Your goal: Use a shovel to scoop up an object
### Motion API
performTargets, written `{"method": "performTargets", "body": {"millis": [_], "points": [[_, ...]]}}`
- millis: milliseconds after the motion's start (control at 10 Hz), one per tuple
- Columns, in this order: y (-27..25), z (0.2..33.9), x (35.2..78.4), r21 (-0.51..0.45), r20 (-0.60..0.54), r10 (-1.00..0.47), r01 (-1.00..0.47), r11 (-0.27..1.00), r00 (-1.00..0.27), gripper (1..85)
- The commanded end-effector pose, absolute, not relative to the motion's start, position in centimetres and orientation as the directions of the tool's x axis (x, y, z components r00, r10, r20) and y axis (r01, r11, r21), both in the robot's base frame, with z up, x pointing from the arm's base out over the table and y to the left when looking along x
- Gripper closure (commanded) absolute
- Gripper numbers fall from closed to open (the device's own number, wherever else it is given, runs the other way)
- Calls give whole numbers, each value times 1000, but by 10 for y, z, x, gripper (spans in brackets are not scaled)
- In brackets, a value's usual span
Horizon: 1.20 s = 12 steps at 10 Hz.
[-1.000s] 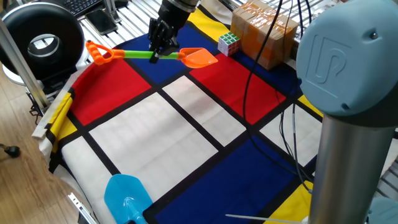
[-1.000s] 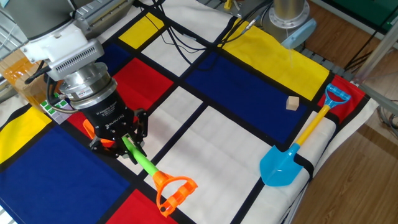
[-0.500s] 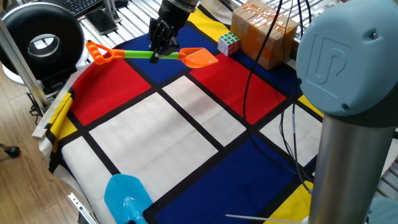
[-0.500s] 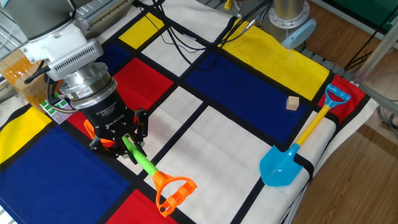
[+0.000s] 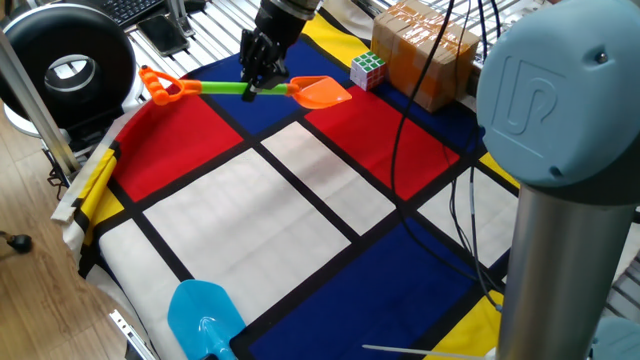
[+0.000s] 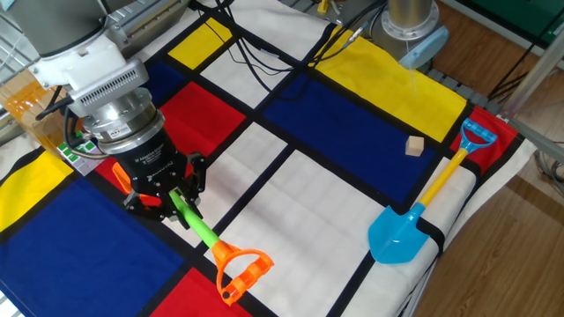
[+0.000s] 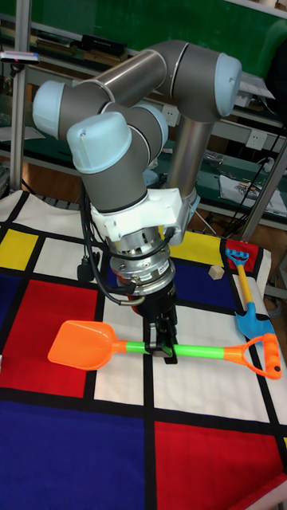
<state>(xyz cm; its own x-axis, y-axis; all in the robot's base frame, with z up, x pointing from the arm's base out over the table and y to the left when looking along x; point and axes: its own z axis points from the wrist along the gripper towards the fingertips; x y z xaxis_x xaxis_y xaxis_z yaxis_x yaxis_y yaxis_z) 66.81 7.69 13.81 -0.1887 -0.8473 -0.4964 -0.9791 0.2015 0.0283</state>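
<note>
The gripper (image 7: 162,344) is clamped on the green shaft of the shovel (image 7: 151,348), roughly at mid-length, with both fingers pinching it from either side. In the tall fixed view the shovel lies nearly level across the frame, its orange blade out at 9 o'clock from the gripper and its orange D-handle at 3 o'clock. The blade is held clear of the cloth (image 7: 48,319).

In one fixed view the gripper (image 5: 258,82) comes down from the top edge onto the shovel (image 5: 225,88), and the blade points toward 3 o'clock. The cube (image 5: 367,70) sits just beyond the blade tip, at about 2 o'clock from it, near but apart. A cardboard box (image 5: 425,50) stands just beside the cube at its 3 o'clock.

In the other fixed view the gripper (image 6: 176,201) and its wrist cover most of the blade, and only the shovel (image 6: 204,233) shaft and handle run out toward 5 o'clock; the cube cannot be clearly made out behind the wrist.

A blue shovel (image 6: 421,210) lies well apart, at 3 o'clock from the gripper, near the cloth's edge. A small tan block (image 6: 414,145) rests on a blue panel near its shaft, apart from it.
</note>
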Motion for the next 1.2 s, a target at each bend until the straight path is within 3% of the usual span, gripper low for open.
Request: {"method": "performTargets", "body": {"millis": [0, 1100], "points": [[72, 138, 671, 21, -485, -852, -976, 215, -198, 847], [72, 138, 673, 11, -486, -853, -977, 212, -190, 847]]}}
